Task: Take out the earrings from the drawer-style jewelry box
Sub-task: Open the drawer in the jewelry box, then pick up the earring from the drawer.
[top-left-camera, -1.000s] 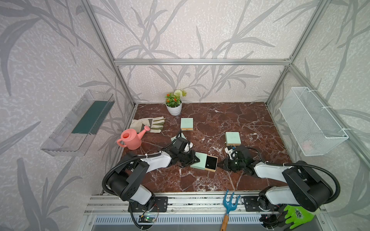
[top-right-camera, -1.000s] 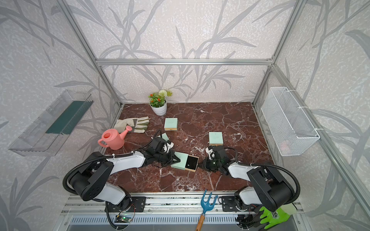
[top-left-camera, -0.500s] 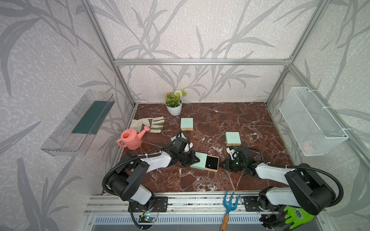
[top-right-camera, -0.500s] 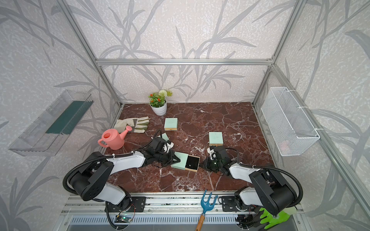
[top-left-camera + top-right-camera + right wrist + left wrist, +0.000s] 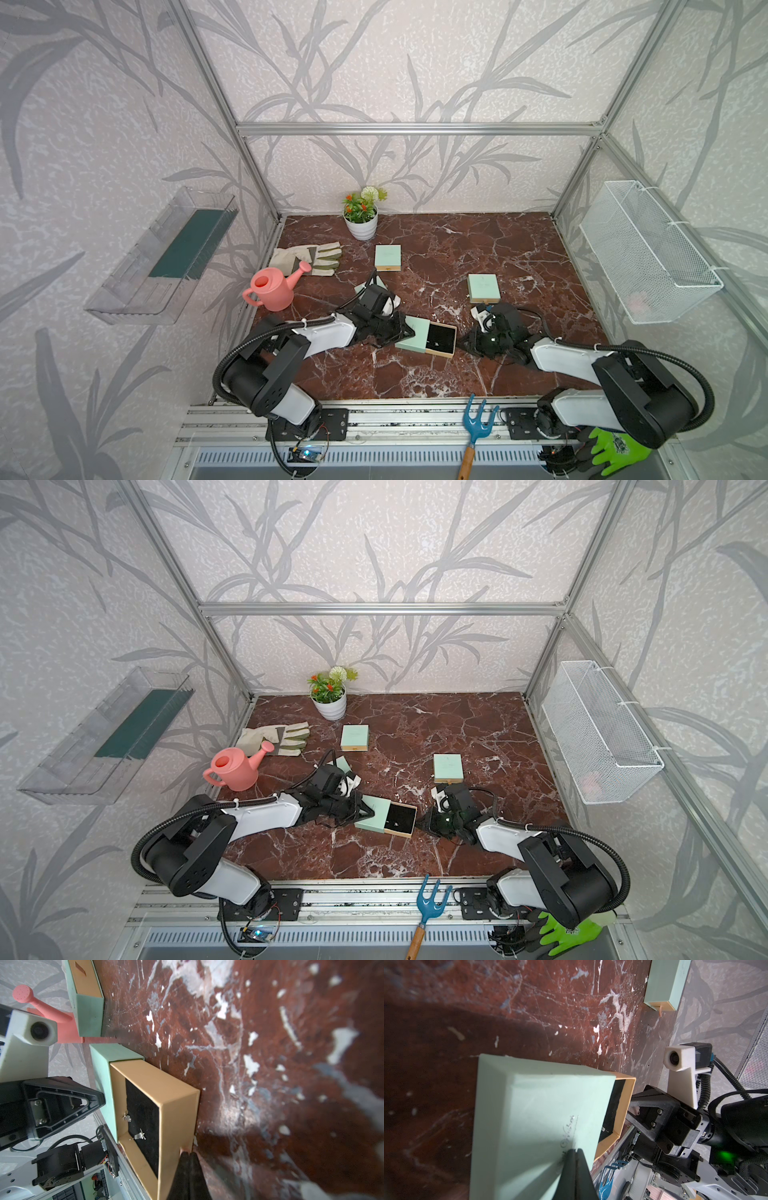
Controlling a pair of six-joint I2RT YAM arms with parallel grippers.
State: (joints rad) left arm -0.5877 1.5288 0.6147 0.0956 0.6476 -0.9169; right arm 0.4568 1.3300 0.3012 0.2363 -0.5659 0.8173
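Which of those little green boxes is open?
The frontmost box: its tan, black-lined drawer is slid out. The back box and right-side box are closed.

Mint-green box (image 5: 411, 337), tan drawer (image 5: 178, 1105) lined black, silvery earrings (image 5: 139, 1136); red-brown, white-veined marble table (image 5: 457, 249); pink watering can (image 5: 272, 291); grey leaf-patterned walls (image 5: 415, 62).

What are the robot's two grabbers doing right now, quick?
Left gripper: closed, empty, tips resting on the mint-green cardboard box sleeve.
Right gripper: closed on the small pinkish pull tab of the tan cardboard drawer.
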